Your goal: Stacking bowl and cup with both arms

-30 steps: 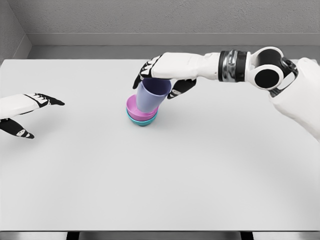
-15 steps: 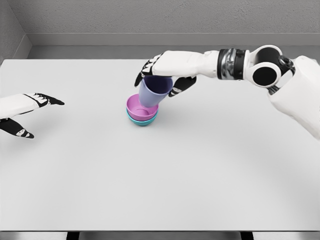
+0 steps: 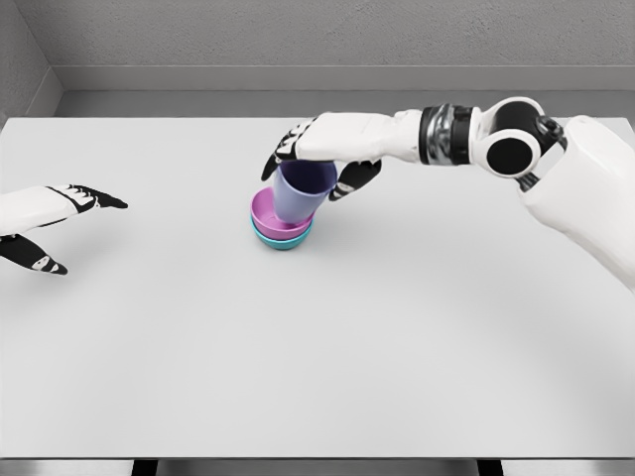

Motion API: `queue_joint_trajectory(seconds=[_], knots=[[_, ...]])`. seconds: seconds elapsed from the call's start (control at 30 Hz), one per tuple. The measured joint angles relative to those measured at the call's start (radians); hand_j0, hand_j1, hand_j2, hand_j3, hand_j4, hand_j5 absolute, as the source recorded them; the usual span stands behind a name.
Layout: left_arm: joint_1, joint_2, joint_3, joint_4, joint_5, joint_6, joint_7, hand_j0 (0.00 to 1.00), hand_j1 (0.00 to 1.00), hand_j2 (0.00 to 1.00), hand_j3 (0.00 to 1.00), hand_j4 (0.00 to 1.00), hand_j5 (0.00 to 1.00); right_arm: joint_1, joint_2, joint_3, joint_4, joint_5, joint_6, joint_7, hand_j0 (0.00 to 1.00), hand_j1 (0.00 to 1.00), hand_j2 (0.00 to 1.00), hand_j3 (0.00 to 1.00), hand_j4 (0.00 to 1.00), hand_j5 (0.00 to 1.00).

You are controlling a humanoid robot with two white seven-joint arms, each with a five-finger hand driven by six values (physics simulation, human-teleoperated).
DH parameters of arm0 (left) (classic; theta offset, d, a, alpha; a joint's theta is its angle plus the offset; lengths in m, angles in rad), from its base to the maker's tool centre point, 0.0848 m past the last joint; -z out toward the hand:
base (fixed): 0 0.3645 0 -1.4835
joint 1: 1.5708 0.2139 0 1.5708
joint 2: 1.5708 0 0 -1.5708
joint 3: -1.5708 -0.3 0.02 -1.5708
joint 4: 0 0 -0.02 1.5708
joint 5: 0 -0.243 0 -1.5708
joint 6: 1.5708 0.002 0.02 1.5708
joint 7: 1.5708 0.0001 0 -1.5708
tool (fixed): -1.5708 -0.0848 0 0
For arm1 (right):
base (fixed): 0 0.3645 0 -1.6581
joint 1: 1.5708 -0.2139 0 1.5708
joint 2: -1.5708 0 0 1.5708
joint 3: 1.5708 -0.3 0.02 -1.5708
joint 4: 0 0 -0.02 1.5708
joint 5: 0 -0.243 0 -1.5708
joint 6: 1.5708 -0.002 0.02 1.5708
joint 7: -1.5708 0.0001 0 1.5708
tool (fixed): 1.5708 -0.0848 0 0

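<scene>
Left robot hand (image 3: pixel 50 223), white with black fingers, at the left edge of the frame, mid-height, hovering over the plain white flat counter (image 3: pixel 317 357); fingers spread apart and pointing right, holding nothing, thumb hanging lower left. Big bare stretch of counter between it and the stack. Upper centre of the frame, a little left of middle: pink shallow bowl (image 3: pixel 266 213) nested inside a teal shallow bowl (image 3: pixel 283 241), only the teal rim and lower side showing beneath the pink one; both sit on the counter. Lavender plastic cup (image 3: pixel 301 192), open end up, slightly tilted, with its bottom down inside the pink bowl toward the bowl's right side; whether the base touches the bowl floor cannot be told. Right robot hand (image 3: pixel 317 159) sits over the cup rim, fingers wrapped down around the cup's upper wall on the left side and thumb on the right side, clamped on the cup. Its white forearm runs right across the upper part of the frame, through a dark metallic wrist band (image 3: pixel 444 136) and a round black-and-white joint (image 3: pixel 511 151), then a white upper arm sloping down to the right edge. Grey wall (image 3: pixel 317 35) along the top of the frame behind the counter's far edge.
</scene>
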Motion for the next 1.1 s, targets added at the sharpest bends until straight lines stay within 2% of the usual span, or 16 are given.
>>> queue_joint_trajectory(seconds=[0.4,0.5,0.57,0.6,0.7,0.77,0.9,1.1], knots=[[0.000,0.000,0.000,0.000,0.000,0.000,0.000,1.00,1.00,1.00,1.00,1.00,1.00,-0.012,0.000,0.004,0.005,0.000,0.001,0.000,1.00,1.00,1.00,1.00,1.00,1.00],[0.000,0.000,0.000,0.000,0.000,0.000,0.000,1.00,1.00,1.00,1.00,1.00,1.00,-0.008,-0.022,-0.044,-0.006,0.003,-0.005,0.000,1.00,1.00,1.00,1.00,1.00,1.00],[0.001,0.000,0.000,0.000,0.000,0.000,0.000,1.00,1.00,1.00,1.00,1.00,1.00,0.052,-0.099,-0.141,-0.064,0.005,-0.009,0.000,1.00,1.00,1.00,1.00,1.00,1.00],[0.002,-0.001,0.000,0.000,0.001,0.000,0.000,1.00,1.00,1.00,1.00,1.00,1.00,0.129,-0.149,-0.200,-0.106,0.006,-0.014,0.000,1.00,1.00,1.00,1.00,1.00,1.00],[0.002,-0.001,0.000,0.000,0.001,0.000,0.000,1.00,1.00,1.00,1.00,1.00,1.00,0.290,-0.283,-0.376,-0.187,0.001,-0.078,0.000,1.00,1.00,1.00,1.00,1.00,1.00],[0.001,-0.001,0.000,0.000,0.002,0.000,0.000,1.00,1.00,1.00,1.00,1.00,1.00,0.341,-0.343,-0.447,-0.209,-0.003,-0.131,0.000,1.00,1.00,1.00,1.00,1.00,1.00],[0.000,-0.001,0.004,-0.002,0.009,0.000,0.000,1.00,1.00,1.00,1.00,1.00,1.00,0.408,-0.391,-0.500,-0.220,-0.008,-0.183,0.000,1.00,1.00,1.00,1.00,1.00,1.00],[0.000,-0.003,0.015,-0.008,0.012,0.000,0.000,1.00,1.00,1.00,1.00,1.00,1.00,0.407,-0.398,-0.485,-0.225,-0.008,-0.199,0.000,1.00,1.00,1.00,1.00,1.00,1.00]])
